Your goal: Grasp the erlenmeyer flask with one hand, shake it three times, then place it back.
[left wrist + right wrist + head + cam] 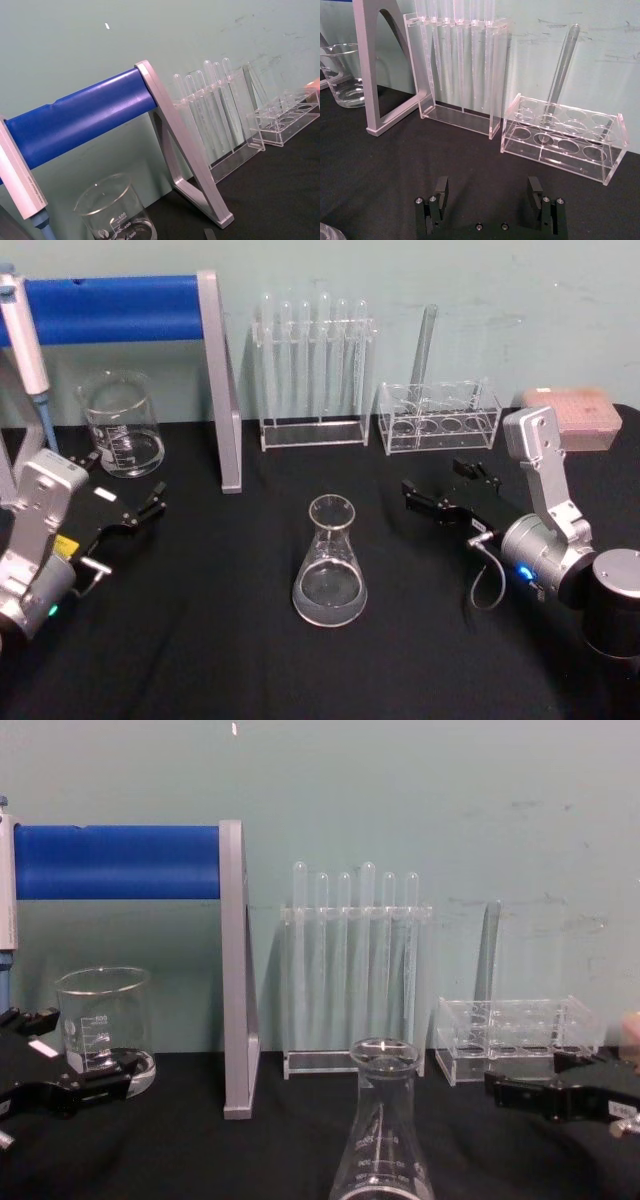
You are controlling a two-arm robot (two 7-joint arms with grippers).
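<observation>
R gripper [447, 494] sits over the black table [200, 640], right of centre, jaws spread wide w/ nothing between them and touching nothing. In the right wrist view its two fingers [440, 190] stand well apart over bare cloth, pointing toward the low rack [565, 145].

L gripper [135, 512] is at the left side of the table, near the beaker [122, 425], also released: jaws apart, holding nothing, in the chest view low in front of the beaker.

Flask [329, 565] stands upright at the table's centre, between the two grippers and apart from both, closer to the robot than the racks. Nobody is gripping it. In the chest view its neck and rim [383, 1120] rise at bottom centre.

Around: silver stand [220, 380] w/ a blue bar [110, 308] at back left, its foot just right of the beaker. A tall rack of test tubes [312, 370] is behind the flask against the wall. Low rack to its right holds one tilted tube [424, 345]. Pink box [570, 415] at far right rear. A pipette [28, 350] hangs at the far left.

Nothing lies on the cloth between the R gripper and the flask.
</observation>
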